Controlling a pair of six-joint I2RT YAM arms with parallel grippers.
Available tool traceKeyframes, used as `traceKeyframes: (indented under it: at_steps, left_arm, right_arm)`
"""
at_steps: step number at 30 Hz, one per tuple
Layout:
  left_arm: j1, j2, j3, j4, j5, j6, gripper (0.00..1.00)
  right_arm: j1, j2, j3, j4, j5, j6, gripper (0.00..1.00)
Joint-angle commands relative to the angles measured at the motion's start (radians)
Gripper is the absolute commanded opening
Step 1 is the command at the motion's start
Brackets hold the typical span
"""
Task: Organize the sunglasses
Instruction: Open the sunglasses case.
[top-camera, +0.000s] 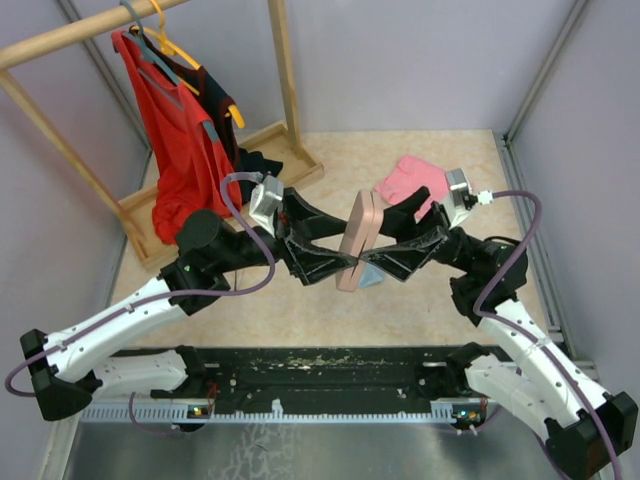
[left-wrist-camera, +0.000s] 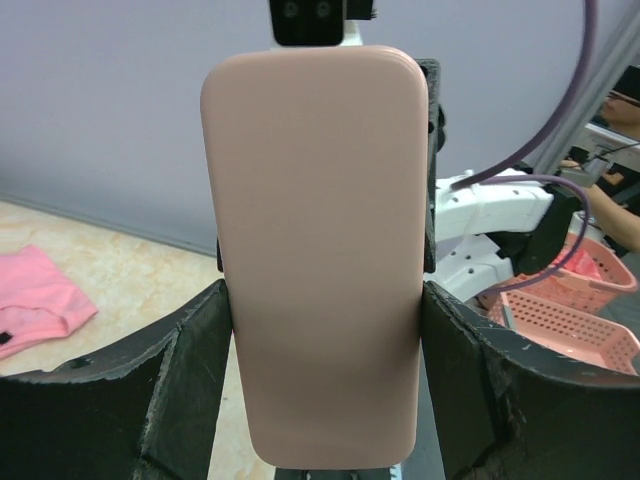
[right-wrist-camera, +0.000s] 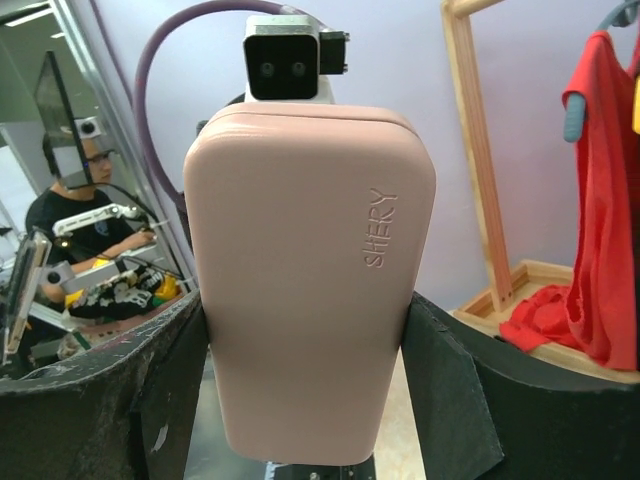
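No sunglasses show in any view. A pink oblong case (top-camera: 357, 238) stands on end in mid-air over the table's middle, held from both sides. My left gripper (top-camera: 343, 255) comes from the left, and its dark fingers (left-wrist-camera: 190, 380) press the case's (left-wrist-camera: 315, 250) two long edges. My right gripper (top-camera: 372, 245) comes from the right. Its fingers (right-wrist-camera: 450, 390) touch both edges of the case (right-wrist-camera: 305, 280), which is embossed "SHERY" on that face. The case is closed, so its contents are hidden.
A pink cloth (top-camera: 410, 180) lies behind the right gripper. A wooden clothes rack (top-camera: 285, 90) with a red garment (top-camera: 185, 150) stands at the back left. Something light blue (top-camera: 373, 281) peeks out below the case. Beyond the table a pink basket (left-wrist-camera: 580, 310) shows.
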Motion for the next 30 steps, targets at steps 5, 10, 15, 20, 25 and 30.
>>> traceKeyframes:
  at_steps: [5, 10, 15, 20, 25, 30]
  left_arm:
    - [0.000, -0.003, 0.055, -0.141, -0.394, 0.207, 0.01]
    - [0.000, 0.058, 0.078, -0.208, -0.552, 0.310, 0.01]
    - [0.000, 0.127, 0.105, -0.243, -0.616, 0.354, 0.01]
    - [-0.003, 0.161, 0.108, -0.260, -0.632, 0.368, 0.01]
    - [-0.002, 0.123, 0.090, -0.253, -0.632, 0.360, 0.01]
    - [0.001, 0.028, 0.037, -0.232, -0.568, 0.295, 0.01]
  right_arm:
    - [0.011, -0.051, 0.101, -0.532, 0.259, -0.332, 0.50]
    - [0.011, -0.056, 0.120, -0.759, 0.535, -0.421, 0.48]
    - [0.011, -0.020, 0.149, -0.851, 0.596, -0.436, 0.57]
    - [0.011, -0.026, 0.158, -0.898, 0.605, -0.456, 0.82]
    - [0.011, -0.087, 0.170, -0.918, 0.583, -0.523, 0.89]
    - [0.011, -0.228, 0.143, -0.872, 0.572, -0.592, 0.89]
